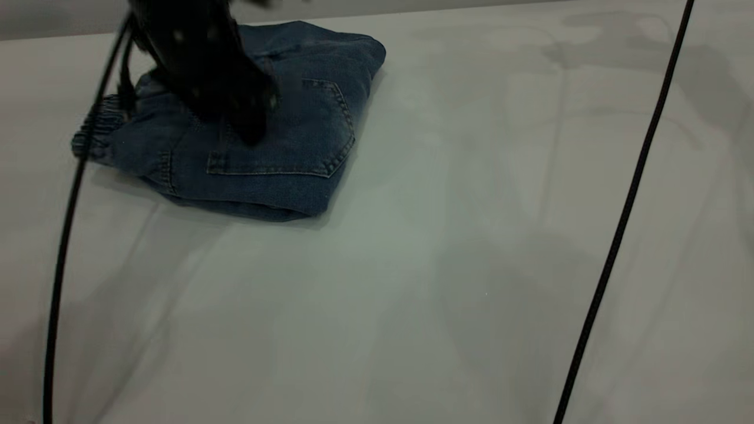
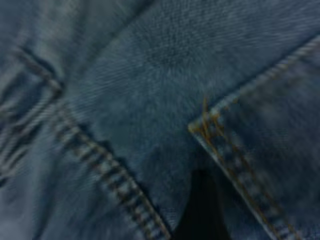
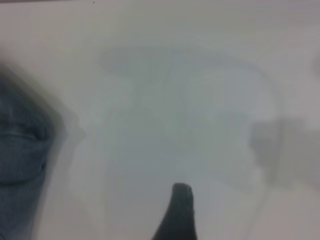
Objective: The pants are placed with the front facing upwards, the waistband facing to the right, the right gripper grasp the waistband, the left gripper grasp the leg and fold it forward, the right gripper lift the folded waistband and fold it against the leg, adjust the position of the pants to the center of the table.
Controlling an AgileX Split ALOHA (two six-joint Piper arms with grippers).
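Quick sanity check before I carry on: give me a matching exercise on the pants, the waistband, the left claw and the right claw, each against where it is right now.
Things:
1. pants
2. waistband
3. left claw
4. right claw

Places:
A. over bare table, away from the denim
B. folded bundle at the exterior view's upper left
C. down on the denim beside the patch pocket
D. ruffled edge at the bundle's left end

Pairs: 1-B, 2-D, 3-C, 4-A
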